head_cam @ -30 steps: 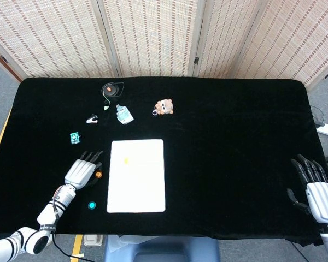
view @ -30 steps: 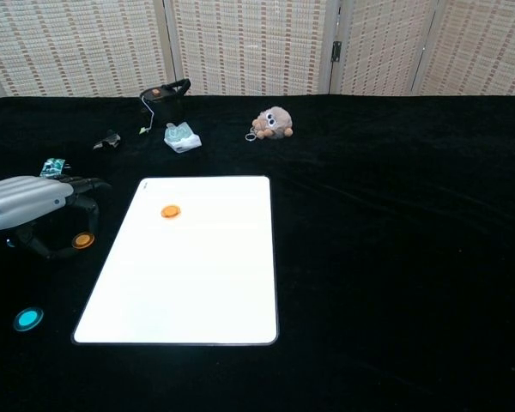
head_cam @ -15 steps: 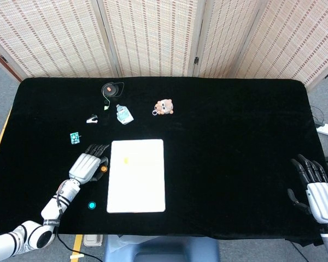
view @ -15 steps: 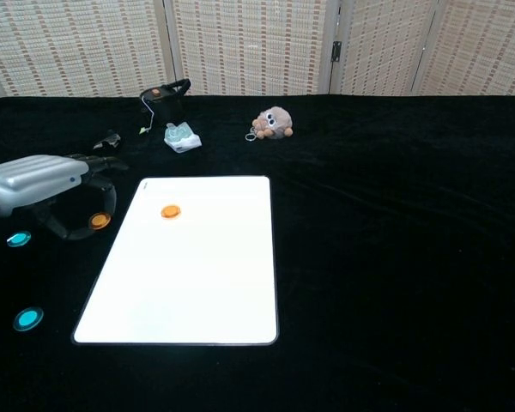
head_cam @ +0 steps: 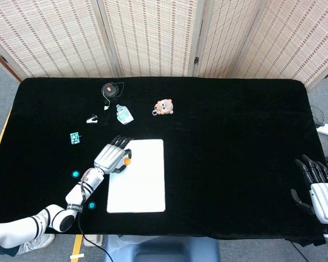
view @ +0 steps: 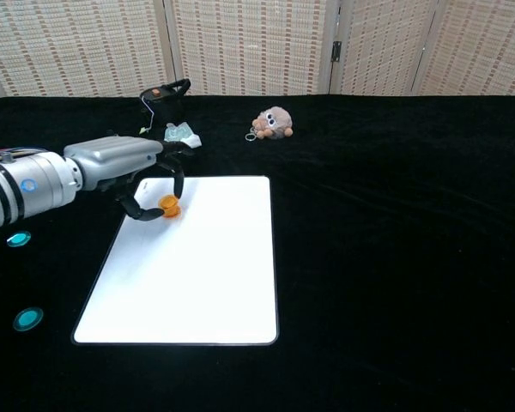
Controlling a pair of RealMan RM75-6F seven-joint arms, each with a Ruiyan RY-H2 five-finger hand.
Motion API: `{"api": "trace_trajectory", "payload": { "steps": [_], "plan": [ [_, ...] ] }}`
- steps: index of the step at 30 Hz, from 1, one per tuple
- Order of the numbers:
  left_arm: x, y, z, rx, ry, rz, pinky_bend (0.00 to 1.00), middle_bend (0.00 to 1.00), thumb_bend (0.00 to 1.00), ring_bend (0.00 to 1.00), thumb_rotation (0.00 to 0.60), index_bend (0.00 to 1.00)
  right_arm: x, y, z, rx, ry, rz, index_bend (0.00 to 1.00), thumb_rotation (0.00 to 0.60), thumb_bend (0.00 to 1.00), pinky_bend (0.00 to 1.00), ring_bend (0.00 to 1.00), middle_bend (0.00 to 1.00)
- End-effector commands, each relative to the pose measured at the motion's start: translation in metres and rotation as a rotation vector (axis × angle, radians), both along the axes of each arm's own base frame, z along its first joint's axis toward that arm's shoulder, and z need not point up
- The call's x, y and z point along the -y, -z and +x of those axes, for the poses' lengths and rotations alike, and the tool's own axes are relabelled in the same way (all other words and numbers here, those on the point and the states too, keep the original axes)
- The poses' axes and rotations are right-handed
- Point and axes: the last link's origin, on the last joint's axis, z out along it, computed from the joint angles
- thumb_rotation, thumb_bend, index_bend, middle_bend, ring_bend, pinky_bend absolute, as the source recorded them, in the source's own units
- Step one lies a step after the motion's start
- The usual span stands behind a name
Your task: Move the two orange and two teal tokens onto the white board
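Head view, from above: caught the left hand (head_cam: 113,157) over the upper left corner of the white board (head_cam: 139,183), palm down, thumb and a finger pinching an orange token (head_cam: 127,161) just above the board's surface. Could not make out from here whether that token touched the board.

Chest view, from the front: showed the same left hand (view: 124,163) reaching in from the board's left side, thumb and finger curled in a ring around the orange token (view: 168,204) at the upper left of the white board (view: 197,275). Could not separate a second orange token from the one held; saw only a single orange patch inside the grip.

Found the first teal token (head_cam: 75,174) (view: 19,239) on the black table (head_cam: 235,136), well left of the board and level with its middle. Found the second teal token (head_cam: 92,206) (view: 27,319) off the board as well, near its lower left corner.

Picked up the right hand (head_cam: 320,191) only in the head view, far to the right of the board at the table's edge, fingers spread and holding nothing.

Noted, beyond the board's far edge, a plush toy (head_cam: 164,107) (view: 275,122), a small packet (head_cam: 123,114) and a round black device (head_cam: 112,88), all apart from the board.
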Motion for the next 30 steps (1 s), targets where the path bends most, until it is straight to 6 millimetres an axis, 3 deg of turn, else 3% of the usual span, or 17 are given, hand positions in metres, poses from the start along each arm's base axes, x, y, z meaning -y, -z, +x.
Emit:
{"api": "trace_trajectory", "payload": {
  "steps": [1,11,19,30],
  "plan": [
    [-0.003,0.006,0.008,-0.005,0.005,-0.007,0.00,0.08,0.43,0.00,0.600,0.52,0.000,0.000,-0.001,0.000,0.002,0.001,0.03,0.600,0.45,0.00,0.00,0.00],
    [-0.013,0.024,0.029,-0.016,0.005,-0.034,0.00,0.08,0.43,0.00,0.600,0.51,0.002,0.000,-0.001,0.002,0.003,0.002,0.04,0.600,0.45,0.00,0.00,0.00],
    [-0.016,0.030,0.032,-0.030,-0.007,-0.037,0.00,0.08,0.43,0.00,0.600,0.49,0.001,0.000,-0.003,0.003,0.009,0.000,0.04,0.600,0.45,0.00,0.00,0.00],
    [-0.007,0.019,0.035,0.010,0.008,-0.027,0.00,0.06,0.43,0.00,0.600,0.31,0.001,-0.002,-0.002,0.007,0.002,-0.008,0.03,0.600,0.45,0.00,0.00,0.00]
  ]
}}
